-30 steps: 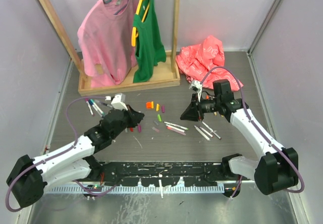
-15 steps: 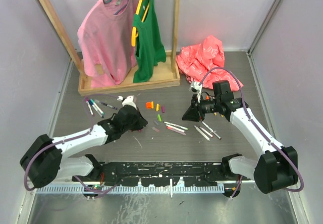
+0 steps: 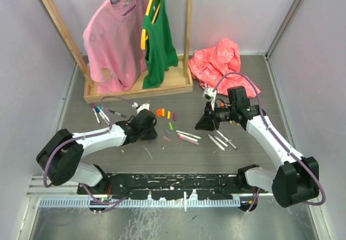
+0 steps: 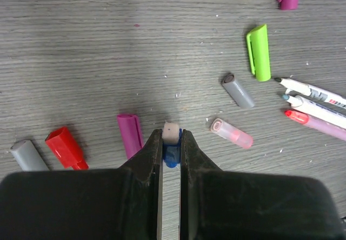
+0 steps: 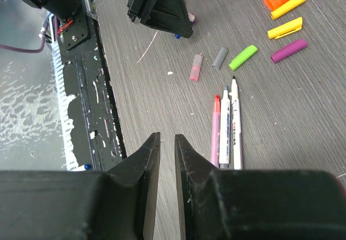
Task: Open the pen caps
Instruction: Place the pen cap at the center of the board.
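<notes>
left gripper (image 4: 171, 142) low on the table (image 4: 108, 45), clamped on a blue-ended pen (image 4: 171, 135). loose caps around it: purple cap (image 4: 130, 134) just left, red cap (image 4: 65, 148) further left, green cap (image 4: 259, 52) up right. right gripper (image 5: 166, 142) hovers empty, fingers nearly closed.

A wooden rack (image 3: 186, 40) holds a pink shirt (image 3: 111, 48) and green top (image 3: 158, 42), beside a crumpled red bag (image 3: 219, 61).

I can't read any text from here. The white pens (image 4: 316, 95) carry dark print on their barrels, also seen from the right wrist (image 5: 225, 129), but it's too small and blurred to make out.
</notes>
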Controlling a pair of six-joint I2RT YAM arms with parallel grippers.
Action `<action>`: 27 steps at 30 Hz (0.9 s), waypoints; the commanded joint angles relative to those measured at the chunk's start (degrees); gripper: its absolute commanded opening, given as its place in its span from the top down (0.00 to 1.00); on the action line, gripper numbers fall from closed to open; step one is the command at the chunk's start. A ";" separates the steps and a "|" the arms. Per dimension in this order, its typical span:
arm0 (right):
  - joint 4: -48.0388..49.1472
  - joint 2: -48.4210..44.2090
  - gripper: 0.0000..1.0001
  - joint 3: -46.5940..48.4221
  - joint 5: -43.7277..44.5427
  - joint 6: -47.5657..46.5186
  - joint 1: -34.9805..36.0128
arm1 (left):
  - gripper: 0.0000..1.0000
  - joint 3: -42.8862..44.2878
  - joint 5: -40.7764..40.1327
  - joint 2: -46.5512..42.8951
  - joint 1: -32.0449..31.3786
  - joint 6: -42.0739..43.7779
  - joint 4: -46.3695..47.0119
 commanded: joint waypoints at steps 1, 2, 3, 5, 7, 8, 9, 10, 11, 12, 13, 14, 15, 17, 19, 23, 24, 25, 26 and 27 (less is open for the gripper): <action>0.48 -0.12 0.77 2.32 -0.14 -1.02 0.41 | 1.00 2.99 -1.67 0.94 0.41 1.13 -1.63; 0.54 -0.11 0.77 2.37 -0.13 -1.00 0.48 | 1.00 3.18 -1.80 1.30 0.38 1.13 -1.81; 0.50 -0.12 0.77 2.29 -0.17 -1.04 0.43 | 1.00 3.41 -1.94 1.73 0.34 1.25 -2.11; 0.43 -0.04 0.77 2.25 -0.20 -1.04 0.56 | 0.99 3.75 -2.12 2.40 0.36 1.41 -2.58; 0.39 0.05 0.77 2.32 -0.21 -1.13 0.60 | 0.98 4.18 -2.21 2.96 0.35 1.59 -3.06; 0.33 0.06 0.77 2.33 -0.19 -1.16 0.60 | 0.98 4.33 -2.20 3.14 0.37 1.68 -3.24; 0.29 0.06 0.76 2.33 -0.22 -1.27 0.67 | 0.97 4.51 -2.28 3.36 0.39 1.78 -3.45; 0.27 0.06 0.76 2.36 -0.20 -1.31 0.72 | 0.96 4.66 -2.35 3.51 0.34 1.86 -3.62; 0.24 0.06 0.76 2.35 -0.22 -1.38 0.72 | 0.95 4.70 -2.39 3.66 0.35 1.88 -3.82; 0.21 0.06 0.76 2.33 -0.29 -1.40 0.69 | 0.95 4.86 -2.48 3.66 0.37 1.96 -4.01; 0.20 0.06 0.76 2.33 -0.30 -1.40 0.76 | 0.94 4.89 -2.52 3.71 0.37 1.97 -4.20; 0.18 0.06 0.76 2.35 -0.25 -1.40 0.77 | 0.94 4.90 -2.64 3.70 0.34 1.97 -4.21; 0.11 0.06 0.76 2.33 -0.31 -1.48 0.80 | 0.94 4.98 -2.73 3.69 0.33 1.97 -4.32; 0.07 0.10 0.76 2.38 -0.35 -1.55 0.82 | 0.93 4.98 -2.80 3.69 0.40 2.01 -4.39; 0.01 0.12 0.76 2.36 -0.40 -1.57 0.93 | 0.93 5.07 -2.88 3.75 0.41 2.05 -4.66; -0.12 0.06 0.76 2.39 -0.44 -1.66 0.92 | 0.89 5.29 -2.92 4.02 0.36 2.23 -4.96; -0.08 0.10 0.76 2.34 -0.47 -1.62 0.94 | 0.89 5.32 -2.88 3.96 0.33 2.23 -4.96; -0.07 0.06 0.76 2.38 -0.44 -1.70 0.90 | 0.88 5.40 -2.84 4.07 0.37 2.31 -4.97; -0.07 0.06 0.76 2.35 -0.48 -1.74 0.94 | 0.87 5.41 -2.79 4.04 0.35 2.32 -5.03; -0.15 0.09 0.76 2.34 -0.48 -1.75 0.91 | 0.86 5.49 -2.73 4.14 0.38 2.36 -5.07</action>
